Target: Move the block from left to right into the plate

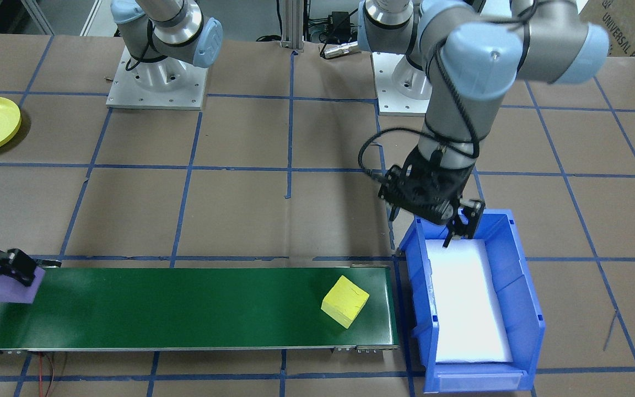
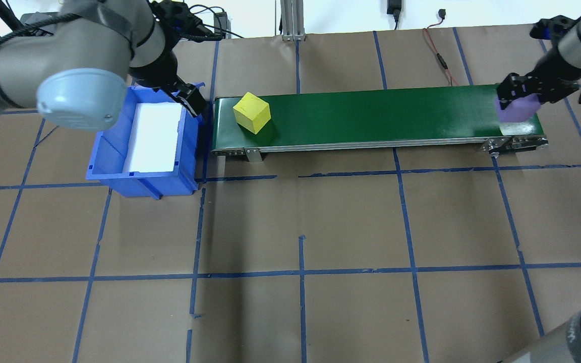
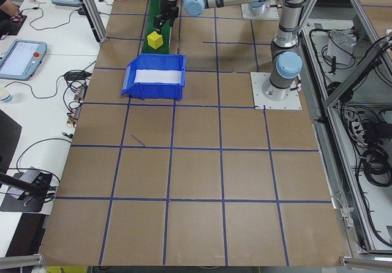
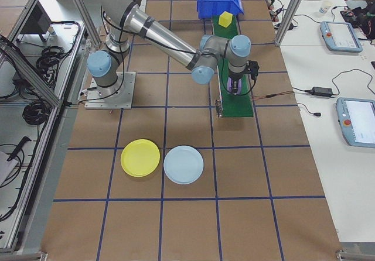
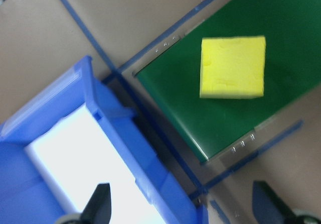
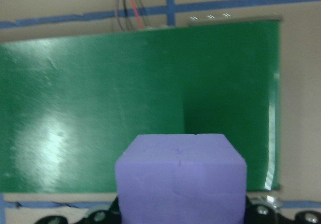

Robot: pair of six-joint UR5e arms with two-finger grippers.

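Surface: brown paper with a blue tape grid carries a green conveyor belt (image 2: pixel 371 118), a blue bin (image 2: pixel 141 151) at one end and two plates off past the other.
Right end effector (image 2: pixel 515 101): you have it closed on the purple block (image 2: pixel 517 109) at the belt's far end, the block filling the gap between the fingers.
Left end effector (image 1: pixel 455 223): it hangs over the blue bin's corner with its fingers spread and nothing between them.
Yellow block (image 1: pixel 345 301): it sits on the belt just beside the left end effector, untouched.
Plate (image 4: pixel 140 157): the yellow plate lies well away from the right end effector, toward the robot's side, just beside a pale blue plate (image 4: pixel 183 164).
Step in hand: carrying purple to the plate, I judge; lift straight up first so the block clears the belt's edge.
Room: open surface lies between belt and plate; aim for the yellow plate's middle, away from its pale blue neighbour.
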